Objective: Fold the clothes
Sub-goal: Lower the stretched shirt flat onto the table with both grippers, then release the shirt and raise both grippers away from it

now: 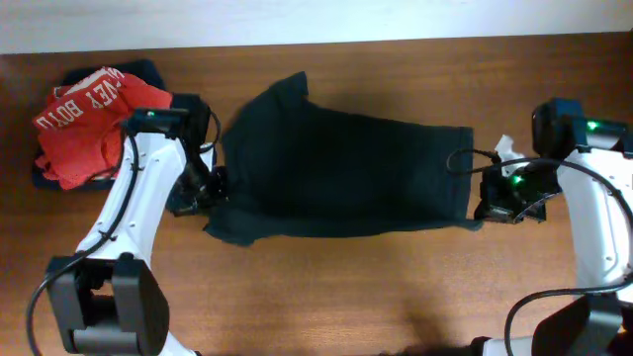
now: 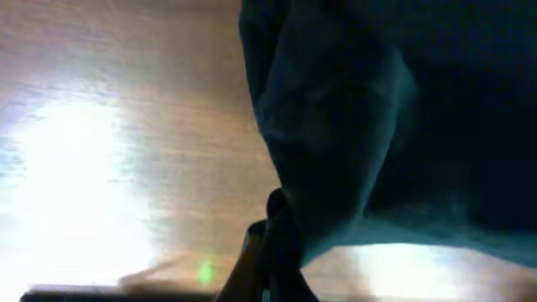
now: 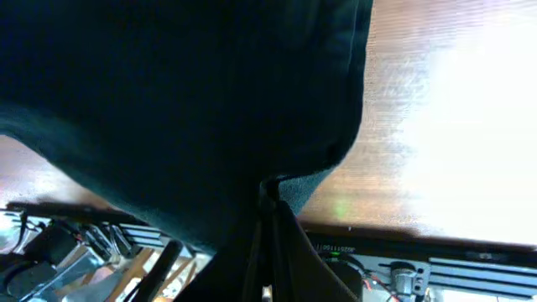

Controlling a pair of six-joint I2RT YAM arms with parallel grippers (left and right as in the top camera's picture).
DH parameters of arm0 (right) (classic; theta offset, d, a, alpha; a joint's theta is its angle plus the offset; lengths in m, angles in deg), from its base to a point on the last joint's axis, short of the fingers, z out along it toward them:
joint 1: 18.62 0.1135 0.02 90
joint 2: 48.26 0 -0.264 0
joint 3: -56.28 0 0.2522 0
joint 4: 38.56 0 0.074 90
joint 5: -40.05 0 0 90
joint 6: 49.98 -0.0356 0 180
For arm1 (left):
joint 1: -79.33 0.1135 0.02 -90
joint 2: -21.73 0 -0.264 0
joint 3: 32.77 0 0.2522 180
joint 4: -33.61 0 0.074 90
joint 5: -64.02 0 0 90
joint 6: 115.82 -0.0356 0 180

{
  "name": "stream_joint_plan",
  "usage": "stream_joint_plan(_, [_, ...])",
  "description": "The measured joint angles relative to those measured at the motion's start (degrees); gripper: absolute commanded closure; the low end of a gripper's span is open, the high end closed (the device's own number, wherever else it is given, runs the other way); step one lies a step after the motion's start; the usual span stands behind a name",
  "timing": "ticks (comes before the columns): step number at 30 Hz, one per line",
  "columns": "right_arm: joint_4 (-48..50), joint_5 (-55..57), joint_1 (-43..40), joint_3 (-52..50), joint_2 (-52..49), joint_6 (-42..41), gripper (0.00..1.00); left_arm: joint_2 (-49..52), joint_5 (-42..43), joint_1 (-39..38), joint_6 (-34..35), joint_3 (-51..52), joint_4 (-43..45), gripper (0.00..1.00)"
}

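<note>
The clothes [image 1: 336, 173], a plain black T-shirt-like garment, lie spread across the middle of the desk [image 1: 346, 307]. The long axis runs left to right between the two arms. An orange-red shirt [image 1: 89, 119] rests on a navy garment [image 1: 148, 69] at the far left corner, apart from the work.

Jaw state: the left jaws are pressed together on the garment's left edge. The left wrist view shows dark cloth draping away from the closed tips. The right jaws pinch the right edge in the same way, and the right wrist view shows a hemmed border caught at the tips.

Handling: the fabric appears light, limp and without stiffness. It will probably sag between the two holds and drag on the wood wherever it touches. Hold it at hems or corners, where the doubled seam gives the jaws more to bite. Moving both holds together should keep the span taut. A thin pinch may slip, and a lower layer may be caught unintentionally.
</note>
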Motion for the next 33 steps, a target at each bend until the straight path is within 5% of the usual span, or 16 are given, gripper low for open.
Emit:
stream_joint_plan(22, [15.26, 2.43, 0.00, -19.47, 6.80, -9.42, 0.96, 0.00, 0.85, -0.02, 0.00, 5.62, 15.72, 0.99])
stream_joint_plan(33, [23.41, 2.62, 0.00, -20.98, 6.80, -10.58, 0.96, 0.00, 0.85, -0.07, 0.00, 5.75, 26.75, 0.99])
